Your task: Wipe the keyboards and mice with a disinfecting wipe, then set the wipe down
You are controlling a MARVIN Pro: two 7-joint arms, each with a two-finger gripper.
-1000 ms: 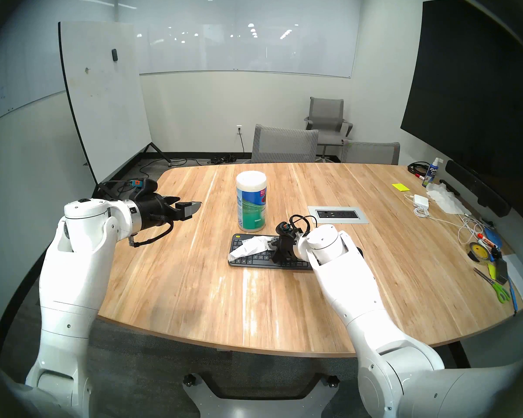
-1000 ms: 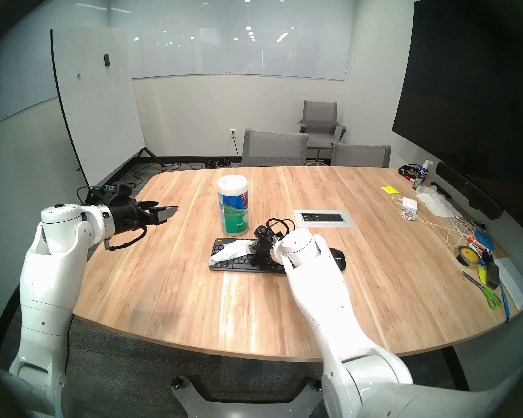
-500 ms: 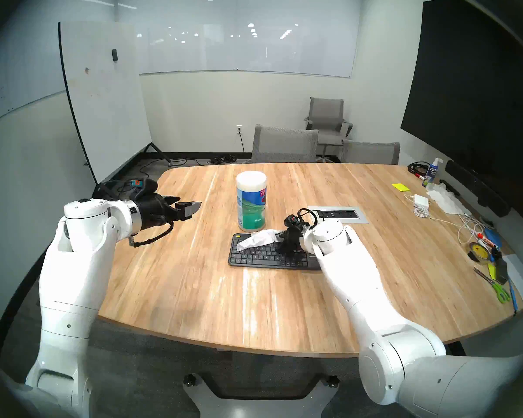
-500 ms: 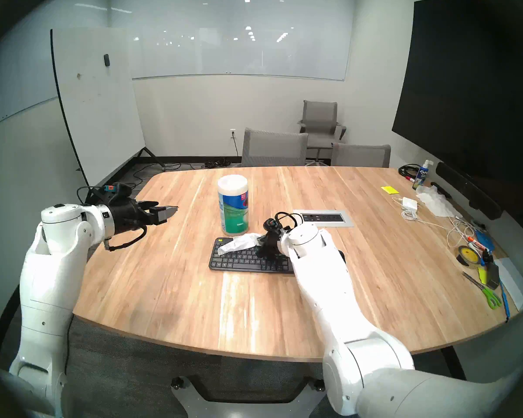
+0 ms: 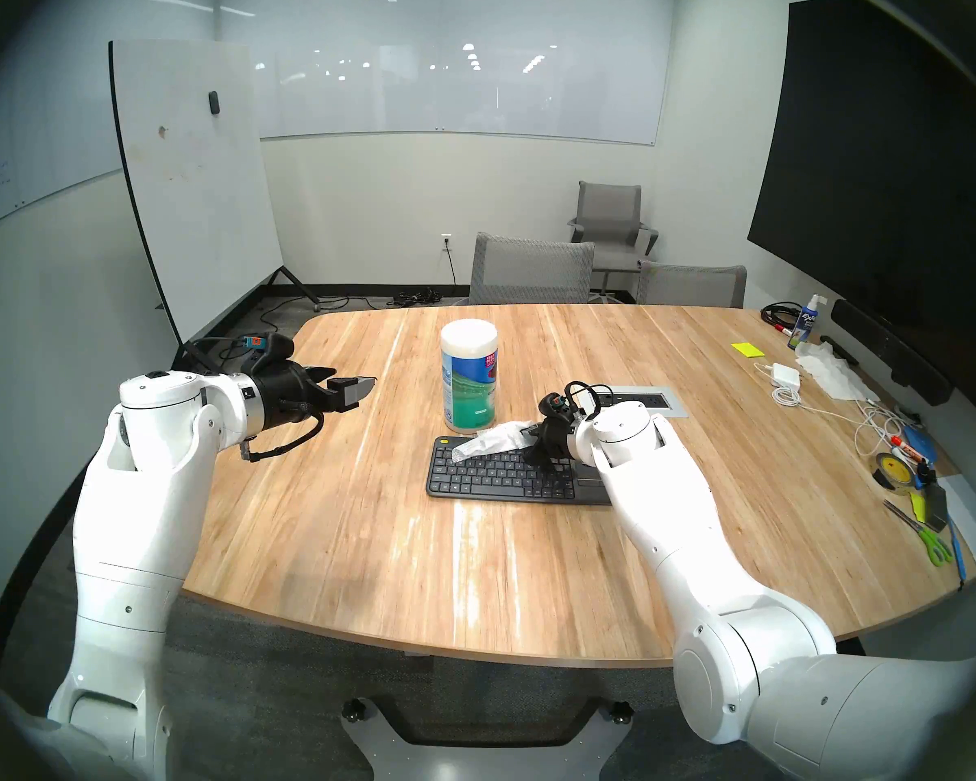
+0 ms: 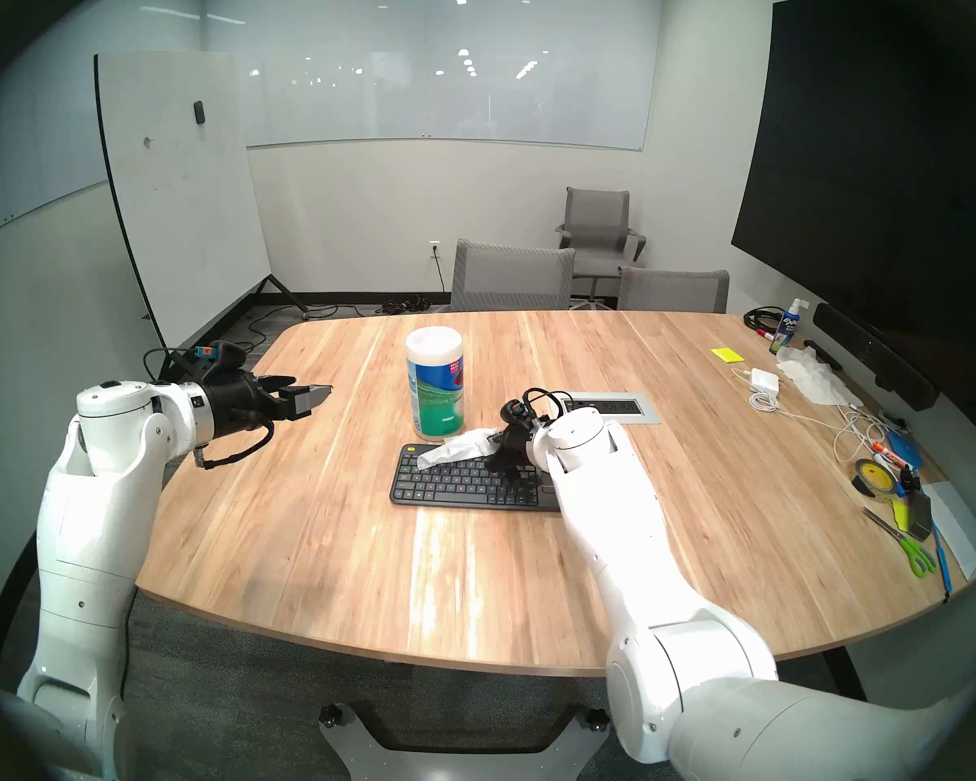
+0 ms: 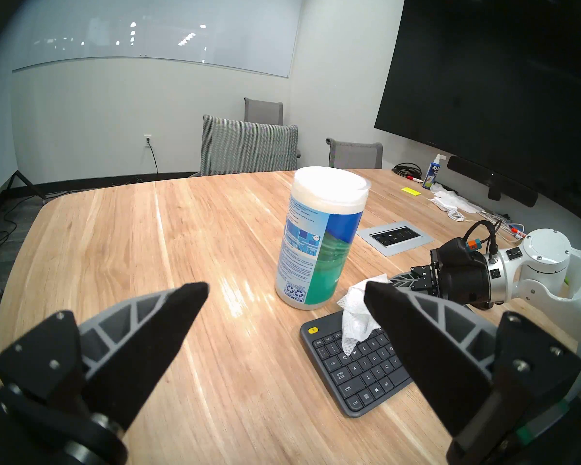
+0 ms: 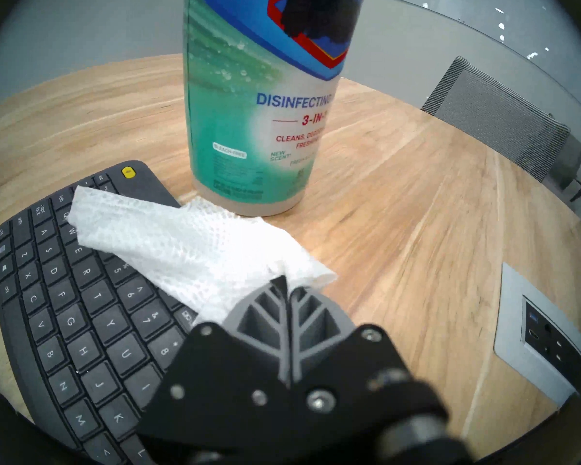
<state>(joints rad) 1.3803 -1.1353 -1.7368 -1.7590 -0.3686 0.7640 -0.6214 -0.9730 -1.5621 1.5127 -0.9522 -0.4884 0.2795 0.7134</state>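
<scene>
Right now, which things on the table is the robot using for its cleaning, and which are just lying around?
For the job:
- wipe, pinched in the right fingers
- keyboard
- wipes canister

Just lying about:
- scissors
- tape roll
- yellow sticky notes
- white charger
- spray bottle
- crumpled tissue

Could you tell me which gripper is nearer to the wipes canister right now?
The right. The right gripper, shut on the wipe, sits just right of the canister base, over the keyboard. The left gripper hangs open, well off to the canister's left.
</scene>
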